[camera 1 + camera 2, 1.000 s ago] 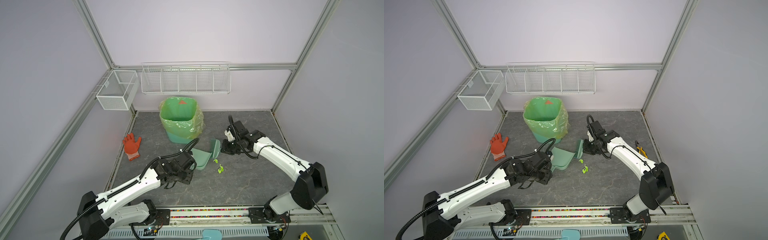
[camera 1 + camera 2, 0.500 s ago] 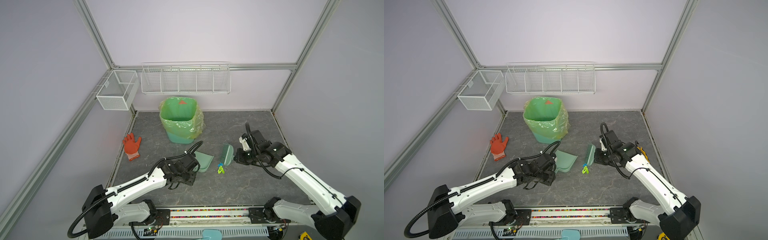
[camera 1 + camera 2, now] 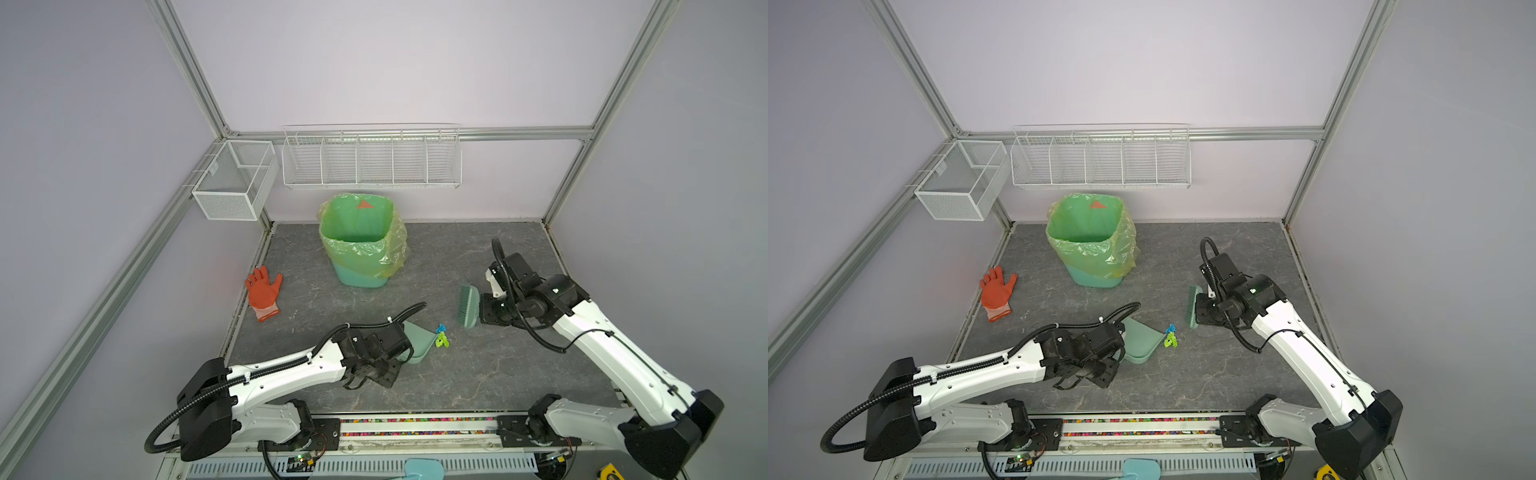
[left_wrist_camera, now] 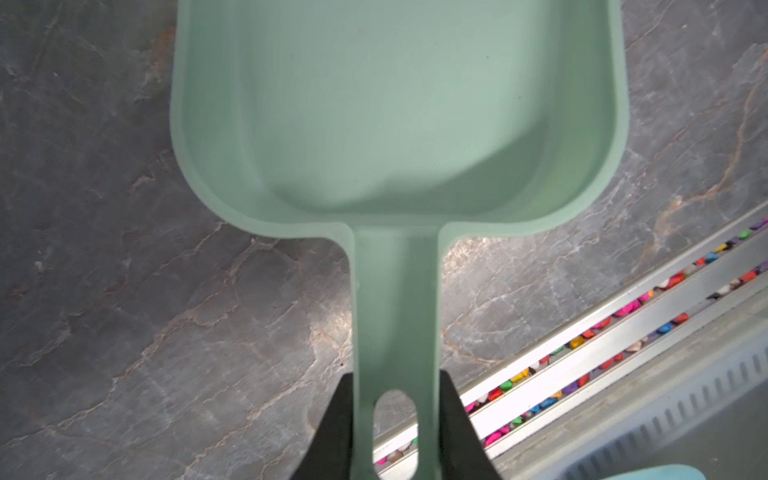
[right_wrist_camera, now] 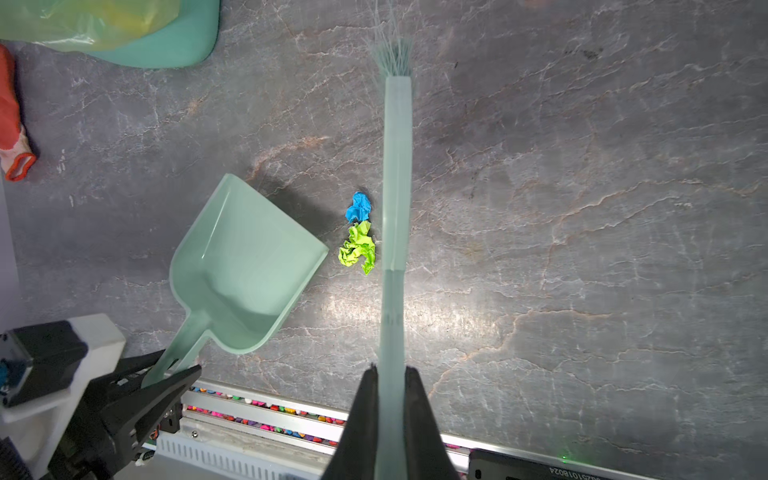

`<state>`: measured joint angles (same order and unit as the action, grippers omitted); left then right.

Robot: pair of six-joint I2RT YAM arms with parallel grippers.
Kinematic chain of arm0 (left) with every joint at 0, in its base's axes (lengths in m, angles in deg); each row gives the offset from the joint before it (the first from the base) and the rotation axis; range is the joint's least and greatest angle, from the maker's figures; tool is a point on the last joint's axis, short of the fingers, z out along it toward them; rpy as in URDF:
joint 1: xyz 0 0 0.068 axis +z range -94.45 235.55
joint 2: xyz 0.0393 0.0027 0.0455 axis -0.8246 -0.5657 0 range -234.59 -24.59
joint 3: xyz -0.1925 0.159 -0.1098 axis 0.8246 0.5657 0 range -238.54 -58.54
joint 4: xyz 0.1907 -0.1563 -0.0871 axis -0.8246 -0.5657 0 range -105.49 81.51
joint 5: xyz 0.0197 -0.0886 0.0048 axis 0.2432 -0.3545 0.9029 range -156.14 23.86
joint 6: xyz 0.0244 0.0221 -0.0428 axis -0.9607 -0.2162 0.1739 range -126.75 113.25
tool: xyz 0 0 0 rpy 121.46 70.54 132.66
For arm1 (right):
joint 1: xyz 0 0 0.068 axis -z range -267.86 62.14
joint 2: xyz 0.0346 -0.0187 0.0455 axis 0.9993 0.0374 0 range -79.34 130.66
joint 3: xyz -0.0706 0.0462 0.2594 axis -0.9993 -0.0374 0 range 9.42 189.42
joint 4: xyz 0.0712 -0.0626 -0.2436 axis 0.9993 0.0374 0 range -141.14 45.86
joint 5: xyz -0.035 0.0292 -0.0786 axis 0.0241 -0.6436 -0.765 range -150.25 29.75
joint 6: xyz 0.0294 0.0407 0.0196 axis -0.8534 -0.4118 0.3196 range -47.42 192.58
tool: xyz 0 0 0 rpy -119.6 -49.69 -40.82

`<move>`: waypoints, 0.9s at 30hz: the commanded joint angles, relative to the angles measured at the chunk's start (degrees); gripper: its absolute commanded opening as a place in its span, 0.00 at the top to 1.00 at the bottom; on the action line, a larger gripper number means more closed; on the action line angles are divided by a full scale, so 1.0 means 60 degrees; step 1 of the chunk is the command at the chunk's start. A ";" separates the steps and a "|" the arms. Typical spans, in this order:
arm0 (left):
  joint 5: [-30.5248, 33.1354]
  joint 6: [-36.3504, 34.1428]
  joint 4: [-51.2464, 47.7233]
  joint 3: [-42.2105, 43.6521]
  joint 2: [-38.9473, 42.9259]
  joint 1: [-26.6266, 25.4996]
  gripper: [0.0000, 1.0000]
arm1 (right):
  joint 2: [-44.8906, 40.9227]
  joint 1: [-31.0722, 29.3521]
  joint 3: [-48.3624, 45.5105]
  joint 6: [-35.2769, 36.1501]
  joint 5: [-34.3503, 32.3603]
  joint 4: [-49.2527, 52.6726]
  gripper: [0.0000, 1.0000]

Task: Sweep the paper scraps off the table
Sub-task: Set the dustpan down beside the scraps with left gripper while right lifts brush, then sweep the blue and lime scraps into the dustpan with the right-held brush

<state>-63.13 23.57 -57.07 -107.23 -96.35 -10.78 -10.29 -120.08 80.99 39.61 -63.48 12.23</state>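
1. The left fingers [image 4: 334, 432] pinch the end of the handle of the mint-green dustpan [image 4: 395, 104], one finger on each side of it, beside the hanging hole.
2. The right fingers [image 5: 360, 419] are pressed on the thin handle of the pale green brush [image 5: 397, 166]. The brush runs straight out from them.
3. The dustpan [image 5: 245, 266] is tilted: its handle is raised in the left fingers and its wide open lip is down at the bench [image 3: 478, 374].
4. The paper scraps [image 5: 357, 245] are one bright blue wad and one lime green wad, touching each other. They lie on the bench just in front of the dustpan lip, between this lip and the brush.
5. In both top views the brush [image 3: 468, 305] [image 3: 1192, 307] is near the paper scraps [image 3: 440, 336] [image 3: 1170, 336] but apart from them. I cannot tell if the bristles touch the bench.
6. Farther out, a bin [image 3: 359, 241] lined with a green bag stands toward the back wall.
7. An orange-red glove [image 3: 264, 293] lies flat at the left edge of the bench.
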 commanded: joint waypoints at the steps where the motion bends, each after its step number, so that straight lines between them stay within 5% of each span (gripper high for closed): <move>1: 0.0124 0.0231 -0.0304 -0.0319 0.0058 -0.0250 1.00 | 0.0192 0.0103 0.0200 0.0375 -0.0262 0.0307 0.93; 13: 0.0196 0.0497 -0.0966 -0.0293 0.0010 -0.1427 1.00 | 0.0807 0.0237 0.0662 0.0832 -0.0111 0.0299 0.93; 27: 0.0163 0.0454 -0.0561 -0.0641 -0.1011 -0.1500 1.00 | 0.1967 0.0230 0.1380 0.1565 0.0039 0.0602 0.93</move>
<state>-62.94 26.20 -60.72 -109.10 -101.16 -19.48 0.75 -118.97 87.75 47.02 -63.65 14.51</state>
